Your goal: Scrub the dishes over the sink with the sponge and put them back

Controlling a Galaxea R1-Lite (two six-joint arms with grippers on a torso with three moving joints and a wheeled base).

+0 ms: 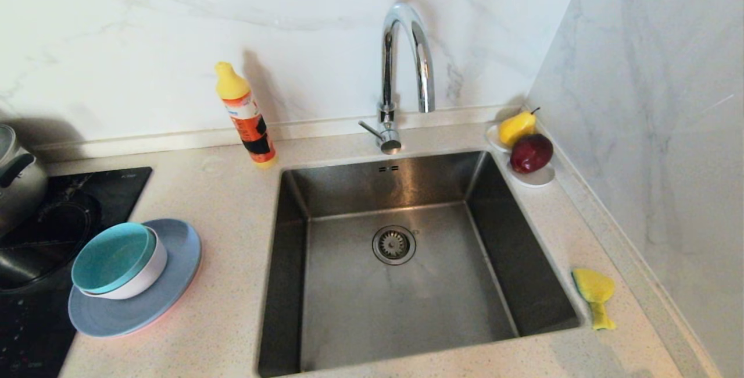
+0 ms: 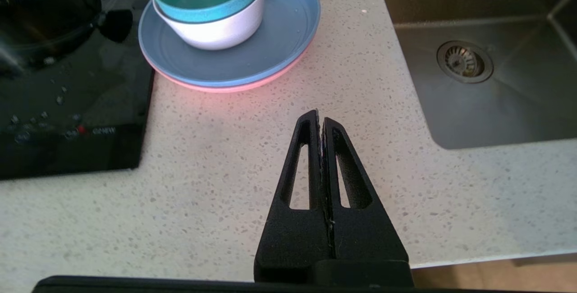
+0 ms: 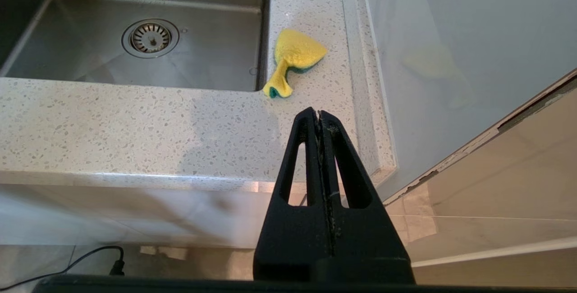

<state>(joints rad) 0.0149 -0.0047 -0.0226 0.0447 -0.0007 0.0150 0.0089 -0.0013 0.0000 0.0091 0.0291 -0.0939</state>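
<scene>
The dishes are stacked on the counter left of the sink [image 1: 401, 192]: a teal bowl [image 1: 113, 256] nested in a pale bowl-like piece [image 1: 142, 282], on a grey-blue plate [image 1: 174, 285] with a salmon-pink rim [image 2: 234, 86] showing beneath. The crumpled yellow sponge [image 1: 594, 293] with a green side lies on the counter right of the sink. Neither arm shows in the head view. My left gripper [image 2: 321, 115] is shut and empty over the counter in front of the stack [image 2: 252, 54]. My right gripper [image 3: 319, 113] is shut and empty near the counter's front edge, short of the sponge [image 3: 295, 56].
A chrome gooseneck faucet [image 1: 401, 75] rises behind the sink. An orange detergent bottle [image 1: 247, 116] with a yellow cap stands at the back. A small white dish [image 1: 537, 177] with a pear and an apple sits at the back right. A black cooktop [image 1: 52, 232] with a pot lies left.
</scene>
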